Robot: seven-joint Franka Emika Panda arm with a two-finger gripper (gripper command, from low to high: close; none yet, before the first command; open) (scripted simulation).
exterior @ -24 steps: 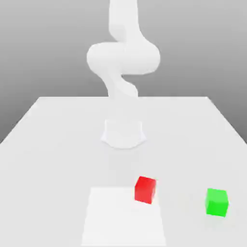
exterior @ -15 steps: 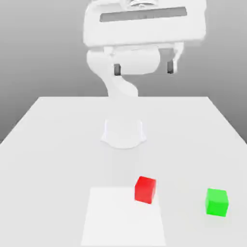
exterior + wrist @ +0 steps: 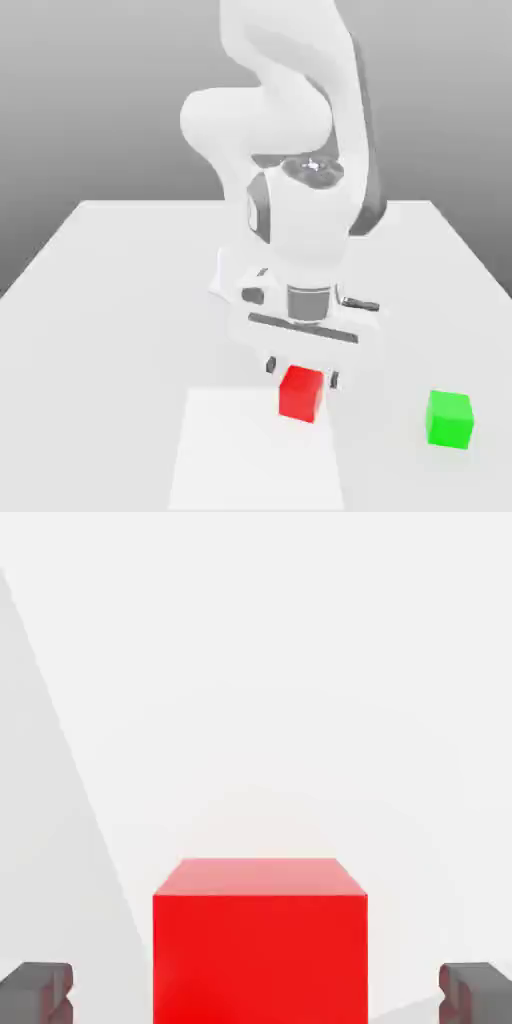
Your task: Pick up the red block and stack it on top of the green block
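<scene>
Gripper (image 3: 302, 372): released, fingers (image 3: 36, 990) either side of the red block (image 3: 301, 392), not touching. Green block (image 3: 449, 418) well apart from red block. Step: approach; next, probably lower and close.

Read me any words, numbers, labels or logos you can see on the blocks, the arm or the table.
There are none to read. The red block and the green block have plain, unmarked faces. The white arm and the gripper, its fingers open on either side of the red block, carry no lettering or logo. The white table is blank too.
</scene>
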